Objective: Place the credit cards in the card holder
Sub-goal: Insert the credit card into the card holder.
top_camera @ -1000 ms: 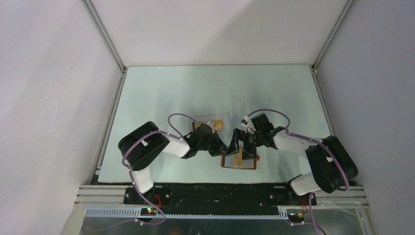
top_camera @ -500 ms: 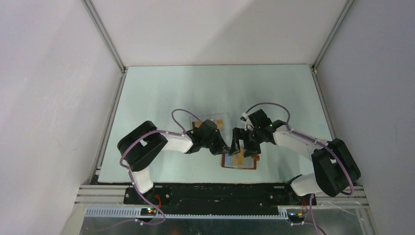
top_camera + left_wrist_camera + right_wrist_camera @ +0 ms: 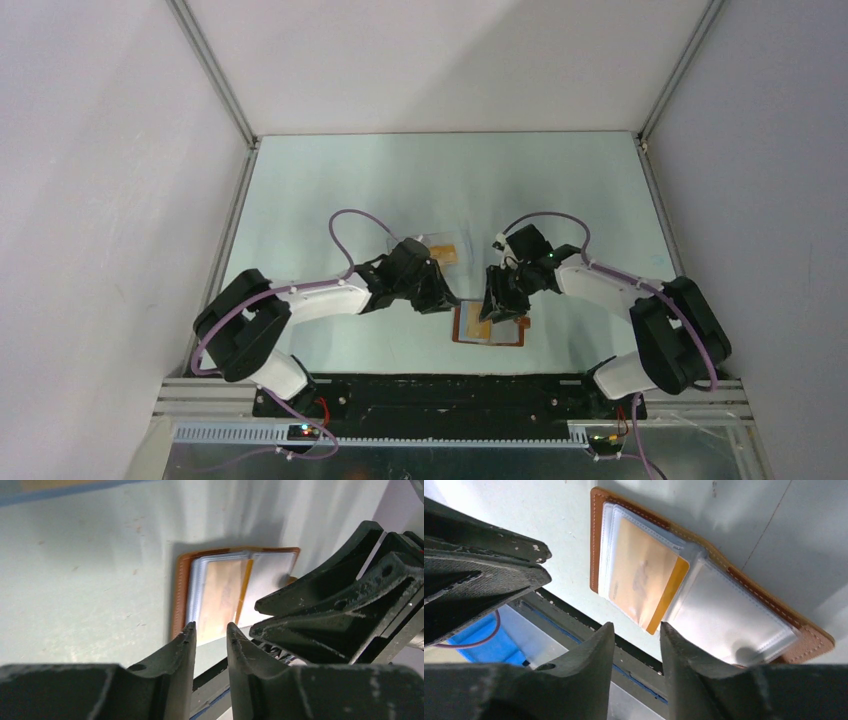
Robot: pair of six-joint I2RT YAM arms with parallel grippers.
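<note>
- The credit card [image 3: 644,580] now sits in a clear sleeve of the open card holder [image 3: 729,610], flat on the tabletop [image 3: 75,580] directly below the right pincer [image 3: 636,629]. One orange edge still pokes out.
- The left pincer [image 3: 211,630] has released the card and backed off to the holder's left, jaws slightly parted and empty.
- The right pincer has narrowed its jaws, but they grip nothing.
- This card looks delivered, perhaps needing a nudge. The clear box [image 3: 452,243] beyond the left pincer is the likely next stop.

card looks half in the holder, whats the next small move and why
Probably lower the right claw and nudge the orange card deeper into its clear pocket. A strip of the card's edge sticks out of that pocket in the open card holder, and the claw hovers empty just above it, jaws slightly apart.
</note>
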